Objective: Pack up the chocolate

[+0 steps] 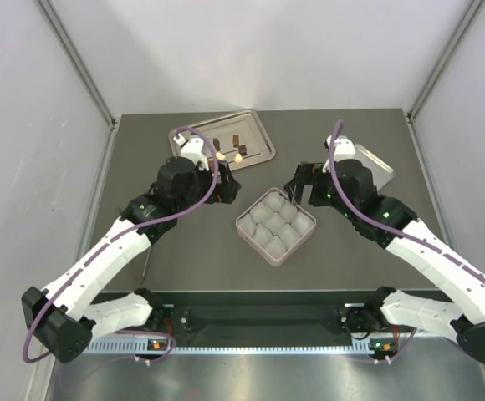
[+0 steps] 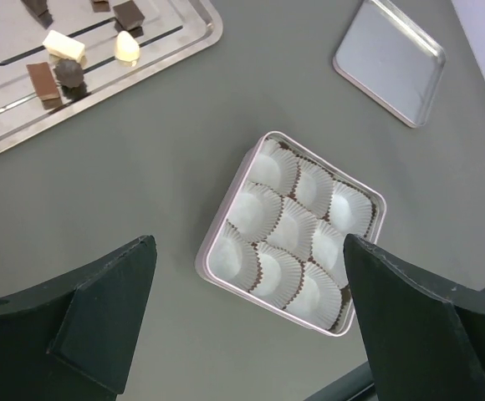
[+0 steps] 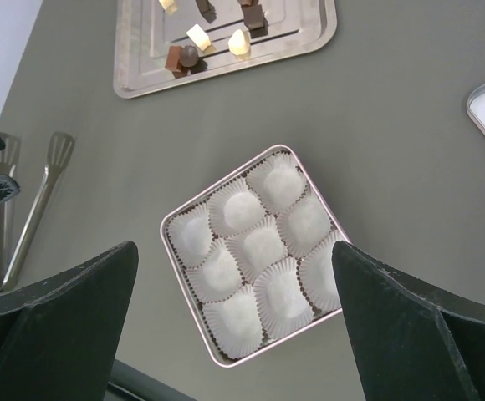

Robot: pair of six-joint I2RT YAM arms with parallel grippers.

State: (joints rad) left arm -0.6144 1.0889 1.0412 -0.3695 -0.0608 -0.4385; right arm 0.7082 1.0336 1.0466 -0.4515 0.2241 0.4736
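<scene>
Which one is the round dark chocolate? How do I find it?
Find the loaded silver tray behind the pink box. On it, the round dark chocolate sits beside a flat brown bar and a cream block. It is the only dark piece that is rounded, not flat-sided.

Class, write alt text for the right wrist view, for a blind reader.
A pink box of nine empty paper cups sits on the grey table, framed by the open right gripper. Beyond it, a silver tray holds chocolate pieces; tongs lie left.
</scene>
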